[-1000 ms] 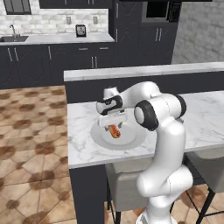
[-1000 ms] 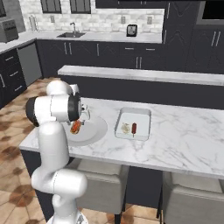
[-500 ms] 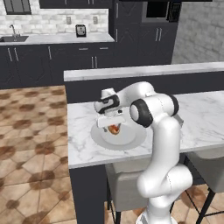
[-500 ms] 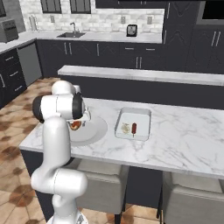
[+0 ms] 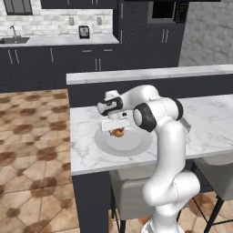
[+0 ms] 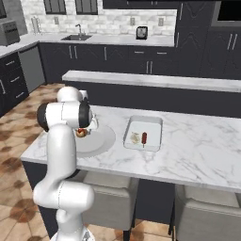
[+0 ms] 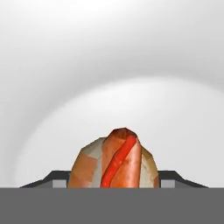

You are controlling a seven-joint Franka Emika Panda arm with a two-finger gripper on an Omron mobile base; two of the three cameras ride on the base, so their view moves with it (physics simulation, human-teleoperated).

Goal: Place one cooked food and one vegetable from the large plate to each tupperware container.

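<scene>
A hot dog [image 7: 114,162], a bun with a red sausage, lies on the large plate [image 5: 132,146], pale and round, on the marble counter. My gripper [image 5: 117,129] is down on the plate's far-left part, and in the hand view its dark fingertips [image 7: 59,179] press against both sides of the bun. The right base view shows the gripper [image 6: 82,131] low over the same plate [image 6: 102,141], partly hidden by my arm. To the plate's right stands one tupperware container [image 6: 130,128], holding a pale piece [image 6: 135,137] and a dark red piece [image 6: 144,138].
The marble counter [image 6: 202,146] stretches to the right of the tray. A raised dark ledge [image 6: 155,81] runs along the counter's far side. Stools [image 6: 207,212] stand under its front edge.
The gripper has come down over the hot dog on the plate, and its fingers have closed in from wide open onto the bun's sides.
</scene>
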